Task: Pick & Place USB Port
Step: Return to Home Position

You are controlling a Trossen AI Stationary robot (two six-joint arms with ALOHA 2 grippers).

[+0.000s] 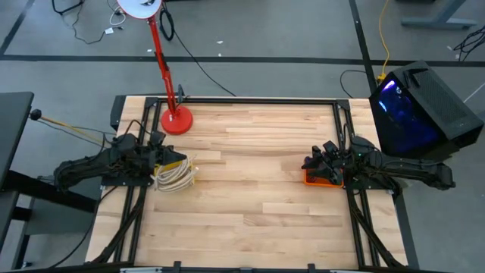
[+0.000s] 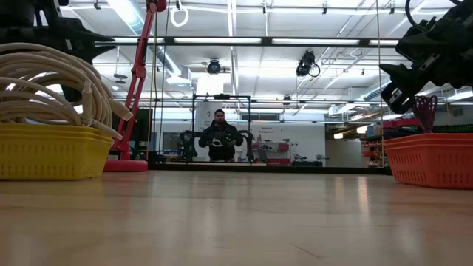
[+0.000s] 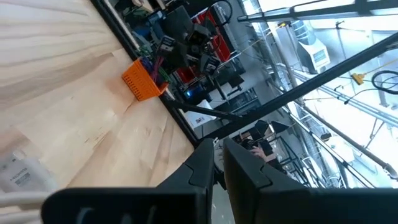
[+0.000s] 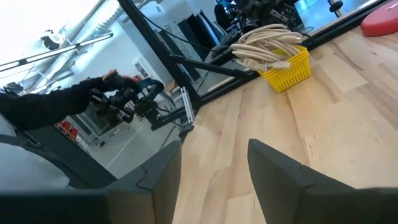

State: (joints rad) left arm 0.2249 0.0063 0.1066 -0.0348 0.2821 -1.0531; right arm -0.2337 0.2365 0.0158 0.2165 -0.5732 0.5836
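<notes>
A yellow basket (image 1: pixel 176 161) near the table's left edge holds a coil of white cables (image 1: pixel 176 177), which also shows in the low view (image 2: pixel 52 81) and the right wrist view (image 4: pixel 268 38). An orange basket (image 1: pixel 321 180) stands near the right edge, with dark and purple things (image 2: pixel 426 111) sticking up from it. My left gripper (image 1: pixel 161 157) hovers over the yellow basket, its fingers (image 3: pixel 205 169) shut with nothing seen between them. My right gripper (image 1: pixel 309 163) hangs above the orange basket (image 2: pixel 432 159), open (image 4: pixel 214 171) and holding nothing.
A red desk lamp stands with its round base (image 1: pixel 176 120) at the far left of the table. A black box with purple light (image 1: pixel 417 106) sits beyond the right edge. A black frame rail (image 1: pixel 258 99) borders the wood. A person (image 2: pixel 219 137) stands beyond the far edge.
</notes>
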